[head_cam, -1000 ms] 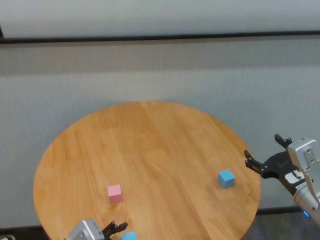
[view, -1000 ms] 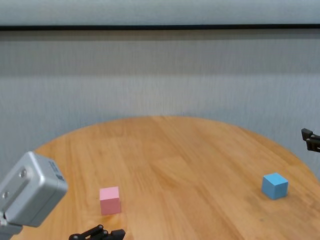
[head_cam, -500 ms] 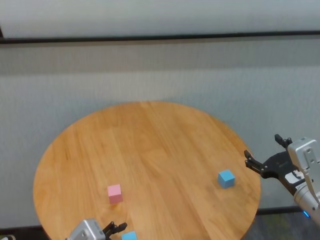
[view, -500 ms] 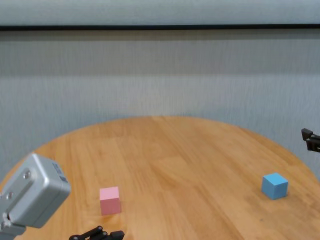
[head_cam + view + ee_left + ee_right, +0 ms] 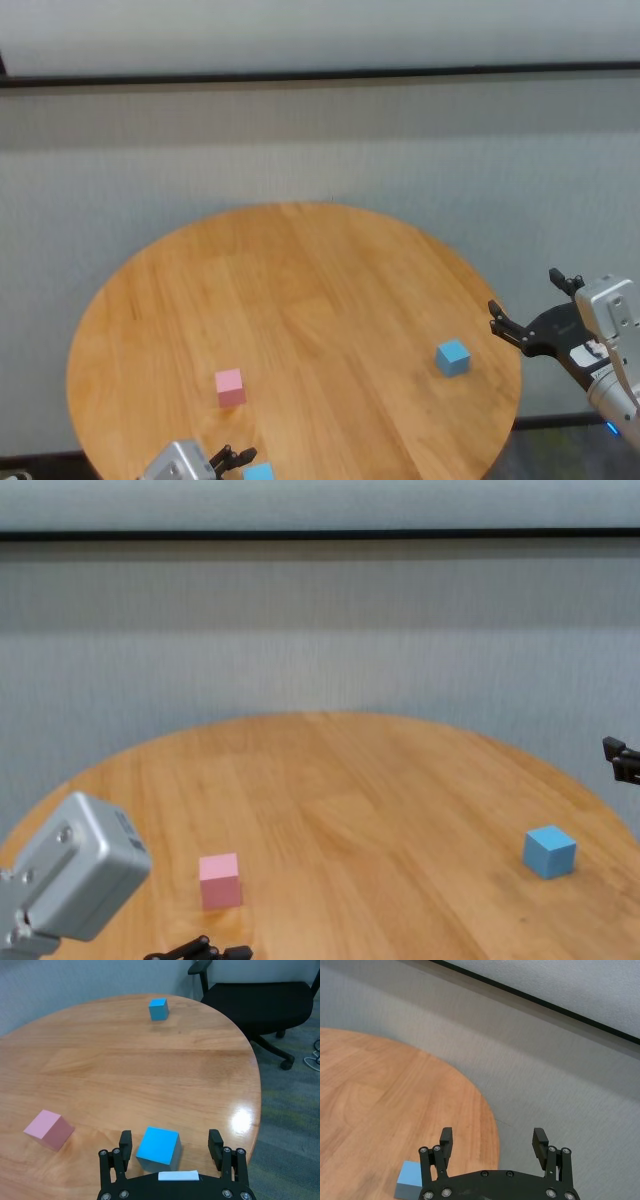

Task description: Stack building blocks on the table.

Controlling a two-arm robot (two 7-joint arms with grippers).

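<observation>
The round wood table [image 5: 300,300] holds three small cubes. A pink block [image 5: 230,387] lies at the front left; it also shows in the chest view [image 5: 219,880] and the left wrist view [image 5: 49,1129]. One light blue block [image 5: 259,472] lies at the near edge, between the open fingers of my left gripper [image 5: 170,1142], which hangs just above it [image 5: 158,1148]. The other light blue block [image 5: 452,356] lies at the right, also in the chest view [image 5: 549,851]. My right gripper [image 5: 525,310] is open and empty beyond the table's right edge.
A black office chair [image 5: 260,1000] stands on the floor beside the table in the left wrist view. A grey wall [image 5: 320,150] runs behind the table. The right light blue block shows partly to the left of my right gripper [image 5: 409,1180].
My left gripper has moved slightly down toward the near light blue block. The right arm and all blocks have not moved.
</observation>
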